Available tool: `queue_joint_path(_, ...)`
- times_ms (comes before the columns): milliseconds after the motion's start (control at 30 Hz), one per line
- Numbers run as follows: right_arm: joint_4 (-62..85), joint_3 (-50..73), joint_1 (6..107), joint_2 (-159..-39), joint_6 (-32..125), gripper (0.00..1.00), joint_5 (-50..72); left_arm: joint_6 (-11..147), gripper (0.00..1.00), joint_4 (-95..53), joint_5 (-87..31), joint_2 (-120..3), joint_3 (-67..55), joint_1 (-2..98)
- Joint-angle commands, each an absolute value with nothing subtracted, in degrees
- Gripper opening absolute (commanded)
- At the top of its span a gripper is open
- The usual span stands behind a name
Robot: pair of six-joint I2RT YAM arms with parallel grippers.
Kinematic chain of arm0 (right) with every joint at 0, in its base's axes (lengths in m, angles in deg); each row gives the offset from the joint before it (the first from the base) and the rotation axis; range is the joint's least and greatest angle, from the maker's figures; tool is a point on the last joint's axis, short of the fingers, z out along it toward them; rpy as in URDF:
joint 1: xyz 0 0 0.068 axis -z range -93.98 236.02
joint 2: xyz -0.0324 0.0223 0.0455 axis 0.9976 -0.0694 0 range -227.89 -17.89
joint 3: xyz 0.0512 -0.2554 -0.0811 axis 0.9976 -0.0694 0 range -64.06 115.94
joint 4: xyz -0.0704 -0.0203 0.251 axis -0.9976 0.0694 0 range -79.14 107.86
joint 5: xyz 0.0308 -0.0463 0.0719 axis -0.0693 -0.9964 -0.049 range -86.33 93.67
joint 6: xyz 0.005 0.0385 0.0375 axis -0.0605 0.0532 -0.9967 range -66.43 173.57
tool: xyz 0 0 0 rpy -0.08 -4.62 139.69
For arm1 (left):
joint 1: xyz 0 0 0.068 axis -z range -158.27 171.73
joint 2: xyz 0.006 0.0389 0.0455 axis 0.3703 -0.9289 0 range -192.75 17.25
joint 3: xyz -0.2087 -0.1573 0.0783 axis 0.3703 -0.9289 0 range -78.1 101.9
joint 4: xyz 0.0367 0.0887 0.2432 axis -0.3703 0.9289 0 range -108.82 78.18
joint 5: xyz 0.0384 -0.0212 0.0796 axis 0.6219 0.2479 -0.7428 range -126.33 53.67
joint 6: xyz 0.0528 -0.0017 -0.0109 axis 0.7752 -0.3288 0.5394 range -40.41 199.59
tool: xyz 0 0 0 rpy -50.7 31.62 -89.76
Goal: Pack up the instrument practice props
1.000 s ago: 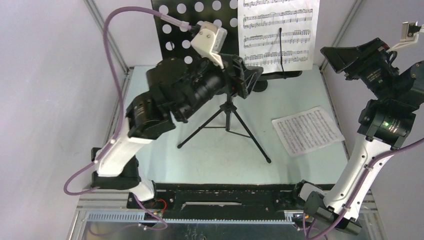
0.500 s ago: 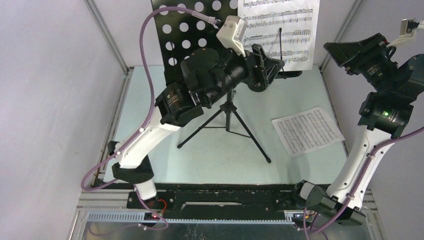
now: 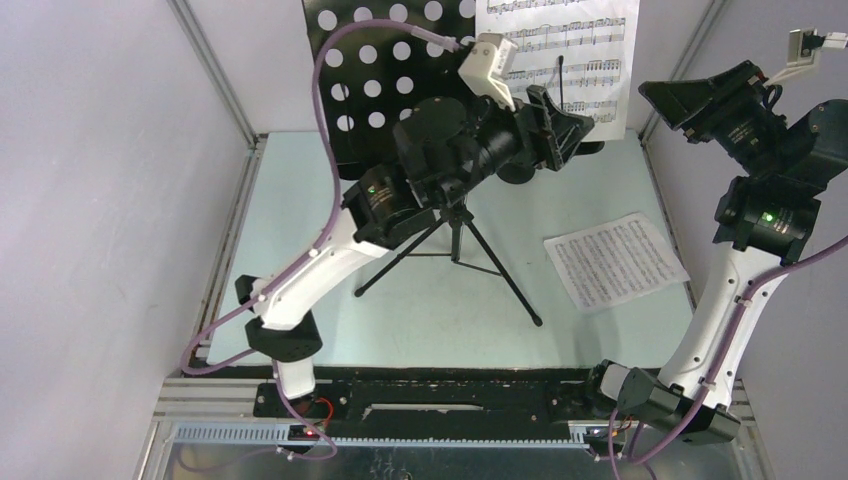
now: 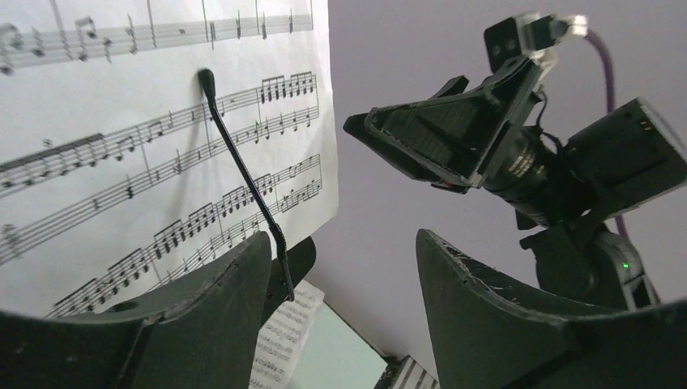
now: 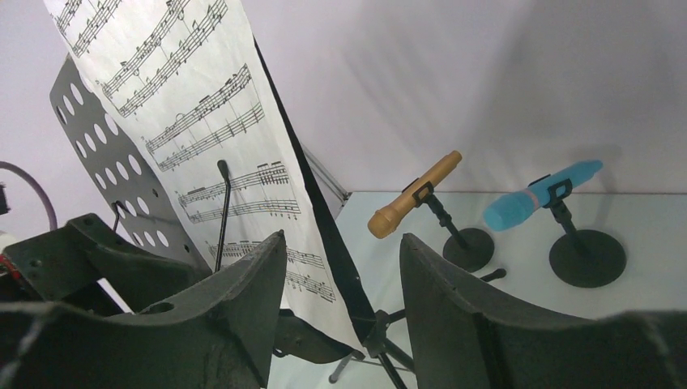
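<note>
Left gripper (image 4: 339, 259) is wide open and empty, poised at the lower corner of the sheet music (image 4: 121, 121) standing on the music stand (image 3: 385, 60), pinned under a thin wire arm (image 4: 243, 182). The step looks like pulling that page off, so next the jaws must close on the free paper edge, clear of the wire. Right gripper (image 5: 340, 251) hangs open, empty, nearby; another page (image 3: 615, 262) lies on the table (image 3: 300, 200).

At the far side of the pale green table (image 3: 300, 200), the left gripper (image 3: 568, 122) hovered by the lower edge of the white sheet-music page (image 3: 570, 40) on the black tripod music rack's perforated desk (image 3: 400, 60), a second white printed page (image 3: 615, 260) lay flat at the right, and the right gripper (image 3: 690, 100) hung raised far right.
</note>
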State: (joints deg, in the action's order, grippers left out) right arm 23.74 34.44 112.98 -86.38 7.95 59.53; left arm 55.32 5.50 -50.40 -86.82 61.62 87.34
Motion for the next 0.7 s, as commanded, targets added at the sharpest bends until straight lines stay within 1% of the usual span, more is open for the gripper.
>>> queue_joint_path(0,23.7,34.8,112.7,-85.9,10.1,0.61,59.4,53.5,0.72,1.3,-49.9,-88.7,64.5,87.3)
queue_joint_path(200,23.2,34.4,112.7,-85.5,9.7,0.61,59.4,51.4,0.71,0.4,-49.5,-90.7,64.5,86.4)
queue_joint_path(300,22.6,34.4,112.7,-85.6,9.1,0.58,59.7,50.5,0.70,0.1,-48.8,-91.3,64.5,85.8)
queue_joint_path(400,22.0,34.1,112.7,-85.6,8.6,0.55,59.9,49.9,0.67,-0.7,-48.1,-91.8,64.5,85.3)
queue_joint_path(533,20.0,33.6,112.5,-85.6,7.3,0.48,60.5,49.4,0.51,-1.4,-47.1,-92.2,64.5,84.8)
queue_joint_path(667,16.9,33.6,112.1,-86.0,5.6,0.46,61.7,49.4,0.36,-1.6,-46.7,-92.2,64.4,84.5)
